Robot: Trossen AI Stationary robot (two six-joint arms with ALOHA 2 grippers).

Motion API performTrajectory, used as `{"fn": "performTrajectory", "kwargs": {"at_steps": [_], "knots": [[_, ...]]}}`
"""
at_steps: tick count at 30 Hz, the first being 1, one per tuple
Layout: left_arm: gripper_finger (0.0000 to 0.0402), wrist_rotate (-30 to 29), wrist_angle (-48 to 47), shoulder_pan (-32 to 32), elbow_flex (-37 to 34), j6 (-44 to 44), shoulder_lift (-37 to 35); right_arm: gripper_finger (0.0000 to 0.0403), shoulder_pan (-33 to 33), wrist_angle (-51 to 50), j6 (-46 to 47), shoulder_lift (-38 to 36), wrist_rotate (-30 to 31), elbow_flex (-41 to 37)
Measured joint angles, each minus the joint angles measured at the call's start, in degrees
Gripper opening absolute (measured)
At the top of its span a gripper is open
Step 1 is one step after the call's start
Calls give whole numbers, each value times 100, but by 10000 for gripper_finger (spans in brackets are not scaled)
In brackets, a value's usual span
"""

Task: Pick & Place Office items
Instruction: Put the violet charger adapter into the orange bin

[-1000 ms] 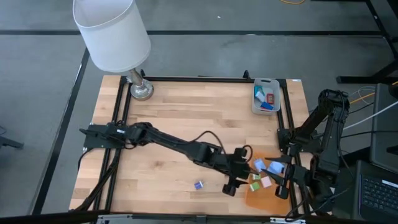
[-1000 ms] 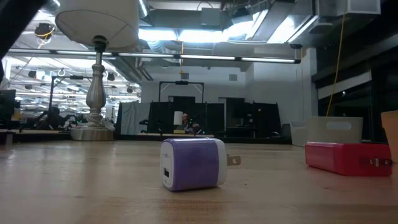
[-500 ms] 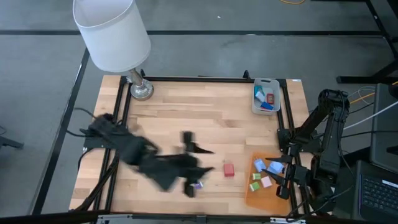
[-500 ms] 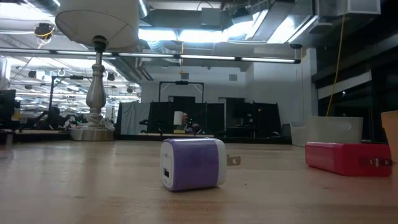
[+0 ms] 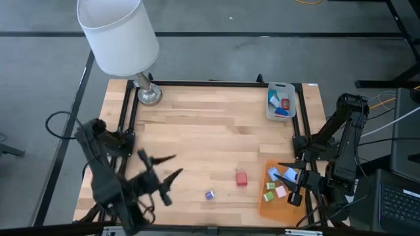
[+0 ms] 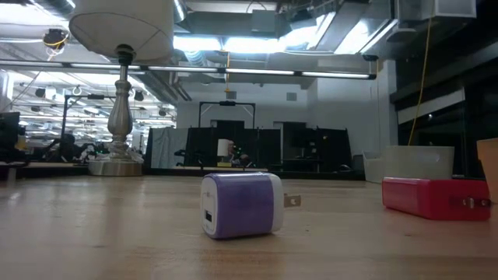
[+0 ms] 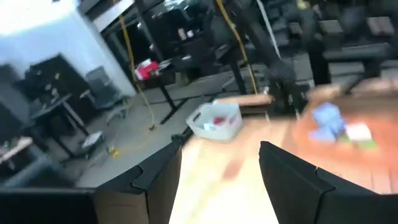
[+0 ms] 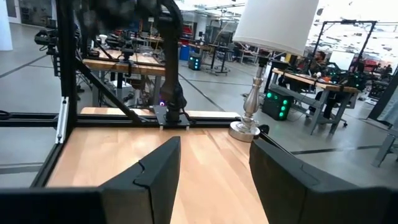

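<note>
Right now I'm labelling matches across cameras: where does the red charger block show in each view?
High view: red charger block on bare wood, just left of the orange sheet.
Low view: at the right edge, prongs pointing right.
Left wrist view: not identifiable.
Right wrist view: not in it.
Shared landmark: the purple charger block.

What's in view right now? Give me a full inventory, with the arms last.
Purple charger block: one, bare wood, near front edge.
Red charger block: one, bare wood, left of the sheet.
Orange sheet: one, front right corner.
Small pieces on the sheet: about five; blue, green, pink.
Grey tray: one, back right, holding blue and red pieces.
Lamp: one, white shade, silver base, back left corner.
Left gripper: open, empty, front left.
Right gripper: open, empty, above the sheet.
</note>
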Motion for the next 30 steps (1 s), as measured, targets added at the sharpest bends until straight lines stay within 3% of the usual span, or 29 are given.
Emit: {"fn": "performTrajectory", "kwargs": {"at_steps": [2,5,11,16,20,23,27,30], "knots": [[209,-166,363,-268,-1306,-941,-403,190,2,2,-11,0,0,0],[207,-426,508,-528,-3040,-3059,-1028,190,-10,13,-13,0,0,0],[197,-667,1296,-826,-5317,-5155,-1599,190,-134,15,-13,0,1,0],[172,-648,2157,-898,-6139,-5294,-1597,190,-348,2,-17,0,1,0],[140,-639,2324,-1158,-6218,-5287,-1597,190,-509,-3,-68,0,-41,0],[123,-182,2405,-1260,-6134,-5134,-1597,190,-603,-4,-81,0,-114,0],[119,894,3480,-999,-6035,-3796,-1597,190,-678,-4,-74,0,-198,0],[120,1099,3826,-704,-5859,-2992,-1597,190,-686,-2,-9,0,-196,0]]}}
